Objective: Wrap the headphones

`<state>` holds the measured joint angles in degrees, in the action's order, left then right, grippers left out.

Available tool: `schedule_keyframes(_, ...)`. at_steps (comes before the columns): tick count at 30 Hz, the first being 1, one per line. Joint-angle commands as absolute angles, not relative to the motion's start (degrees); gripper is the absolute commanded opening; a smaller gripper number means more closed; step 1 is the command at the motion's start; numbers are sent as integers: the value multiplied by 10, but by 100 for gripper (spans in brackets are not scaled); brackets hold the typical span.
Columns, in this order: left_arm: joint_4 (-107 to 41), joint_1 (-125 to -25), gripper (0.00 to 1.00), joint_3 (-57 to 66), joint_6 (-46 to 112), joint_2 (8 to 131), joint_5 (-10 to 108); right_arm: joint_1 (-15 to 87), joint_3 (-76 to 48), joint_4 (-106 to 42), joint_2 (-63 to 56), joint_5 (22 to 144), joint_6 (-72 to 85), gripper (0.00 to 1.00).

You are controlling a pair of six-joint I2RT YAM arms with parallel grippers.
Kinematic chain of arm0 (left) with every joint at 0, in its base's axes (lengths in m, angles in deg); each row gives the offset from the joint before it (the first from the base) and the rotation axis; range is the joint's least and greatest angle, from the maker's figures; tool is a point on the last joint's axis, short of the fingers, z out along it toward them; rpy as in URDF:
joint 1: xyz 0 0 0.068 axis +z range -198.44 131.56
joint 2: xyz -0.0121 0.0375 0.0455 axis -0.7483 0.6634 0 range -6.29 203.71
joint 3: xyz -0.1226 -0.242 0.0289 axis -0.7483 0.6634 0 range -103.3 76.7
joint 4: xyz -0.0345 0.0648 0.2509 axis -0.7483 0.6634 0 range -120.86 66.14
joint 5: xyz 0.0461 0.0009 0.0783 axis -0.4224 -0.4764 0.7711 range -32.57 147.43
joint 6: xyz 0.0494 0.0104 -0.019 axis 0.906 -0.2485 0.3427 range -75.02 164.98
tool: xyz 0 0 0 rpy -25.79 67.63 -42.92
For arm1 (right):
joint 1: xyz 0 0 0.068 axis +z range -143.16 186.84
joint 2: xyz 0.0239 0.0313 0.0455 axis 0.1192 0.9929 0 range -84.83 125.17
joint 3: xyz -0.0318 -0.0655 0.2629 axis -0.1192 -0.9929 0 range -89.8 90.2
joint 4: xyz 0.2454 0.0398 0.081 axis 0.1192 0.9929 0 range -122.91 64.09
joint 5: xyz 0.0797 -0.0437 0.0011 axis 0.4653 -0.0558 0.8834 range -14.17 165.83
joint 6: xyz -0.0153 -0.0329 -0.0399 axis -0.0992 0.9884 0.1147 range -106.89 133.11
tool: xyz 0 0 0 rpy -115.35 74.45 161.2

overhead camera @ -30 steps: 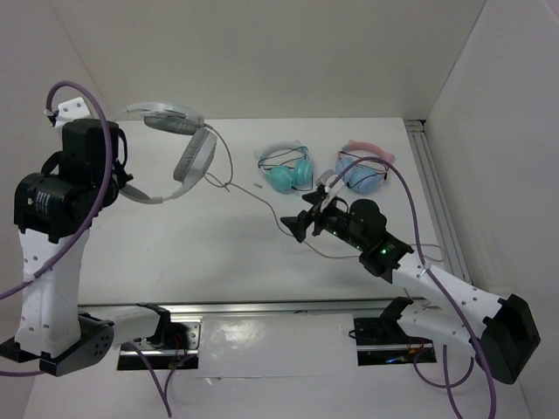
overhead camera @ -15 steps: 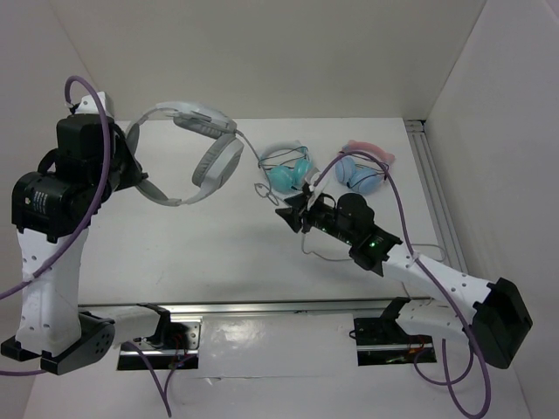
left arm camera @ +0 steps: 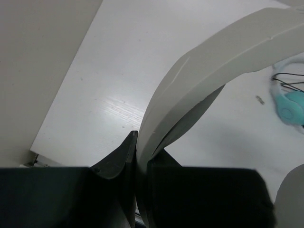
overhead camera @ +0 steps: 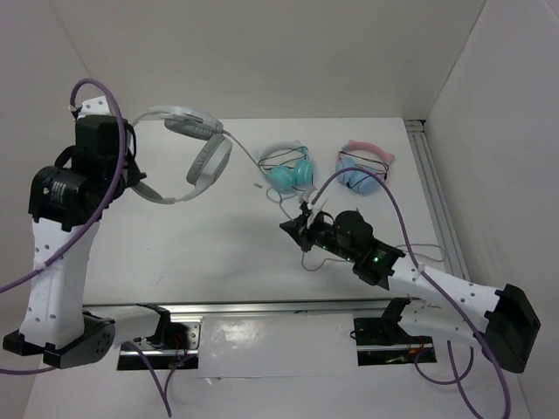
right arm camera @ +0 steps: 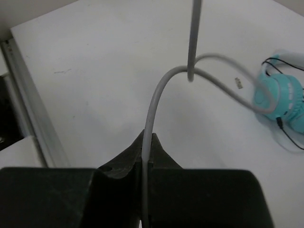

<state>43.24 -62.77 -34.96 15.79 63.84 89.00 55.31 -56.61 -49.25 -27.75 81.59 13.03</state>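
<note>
Three headphones (overhead camera: 206, 159) (overhead camera: 287, 175) (overhead camera: 362, 174), two grippers (left arm camera: 137, 154) (right arm camera: 147, 145).

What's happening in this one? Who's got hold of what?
The left gripper is shut on the wide headband of the large grey headphones, holding them up above the left side of the table. The right gripper is shut on their thin grey cable, which hangs loose between the two arms. No wraps around the headphones are visible yet. A teal pair and a pink-banded blue pair lie at the back, with neither gripper on them.
</note>
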Motion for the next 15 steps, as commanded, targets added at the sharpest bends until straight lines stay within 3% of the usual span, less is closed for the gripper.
schedule_keyframes(1,359,-623,0,-294,117,642,969,626,-512,-394,-331,758,136,0)
schedule_keyframes(9,276,-645,0,-145,153,724,965,728,-307,-127,-372,771,160,0)
schedule_keyframes(15,247,-771,0,-91,190,805,946,728,-164,-24,-324,701,215,0)
